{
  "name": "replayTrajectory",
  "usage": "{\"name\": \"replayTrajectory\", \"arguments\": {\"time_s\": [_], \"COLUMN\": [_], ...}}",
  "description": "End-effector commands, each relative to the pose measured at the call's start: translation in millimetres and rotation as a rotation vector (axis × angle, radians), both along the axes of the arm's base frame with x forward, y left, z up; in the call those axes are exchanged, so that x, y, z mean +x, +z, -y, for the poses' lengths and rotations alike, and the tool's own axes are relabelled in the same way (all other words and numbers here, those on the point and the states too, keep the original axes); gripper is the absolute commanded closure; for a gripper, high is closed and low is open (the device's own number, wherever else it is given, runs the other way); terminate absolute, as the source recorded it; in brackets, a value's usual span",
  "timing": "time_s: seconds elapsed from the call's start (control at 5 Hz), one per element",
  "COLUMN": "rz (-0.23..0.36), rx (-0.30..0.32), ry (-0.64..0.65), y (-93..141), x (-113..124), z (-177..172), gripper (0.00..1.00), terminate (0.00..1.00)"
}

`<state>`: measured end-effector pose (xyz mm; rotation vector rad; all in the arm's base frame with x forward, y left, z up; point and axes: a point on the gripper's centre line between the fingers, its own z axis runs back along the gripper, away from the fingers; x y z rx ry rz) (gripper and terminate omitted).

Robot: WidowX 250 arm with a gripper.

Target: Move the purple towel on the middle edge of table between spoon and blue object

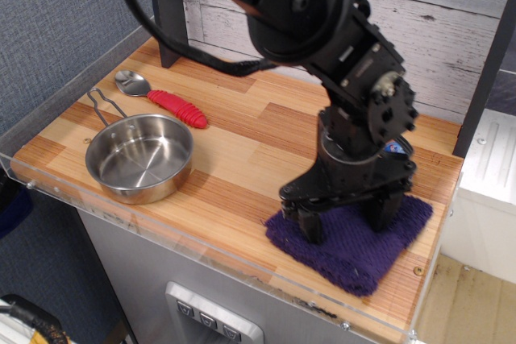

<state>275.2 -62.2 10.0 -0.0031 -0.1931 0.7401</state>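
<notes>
The purple towel [348,249] lies flat at the table's [242,138] front right corner. My gripper [345,219] is open, its two black fingers [311,227] spread wide with both tips down on the towel. The spoon [161,99], with its red handle and metal bowl, lies at the back left. The blue object [396,148] is almost hidden behind my wrist; only a sliver shows just behind the towel.
A round steel pan [139,157] with a wire handle sits at the front left. A clear acrylic rim [201,241] runs along the front edge. A dark post [165,10] stands at the back left, and a white plank wall [451,30] is behind the table.
</notes>
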Motion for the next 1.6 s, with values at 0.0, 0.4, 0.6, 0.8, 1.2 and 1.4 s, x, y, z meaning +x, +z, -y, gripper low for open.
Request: {"name": "replayTrajectory", "arguments": {"time_s": [0.0,0.4,0.6,0.8,1.2,1.4], "rz": [-0.049,-0.026,-0.028,-0.027,-0.02,-0.034], "rx": [0.047,0.044,0.042,0.035,0.036,0.008], "ry": [0.098,0.172,0.216,0.269,0.316,0.31], "y": [-8,-4,-3,-4,0,5], "x": [1,44,66,88,110,111], "z": [-49,-79,-93,-107,-116,-112], "gripper": [0.0,0.0,0.0,0.0,0.0,0.0], "terminate": [0.0,0.0,0.0,0.0,0.0,0.0]}}
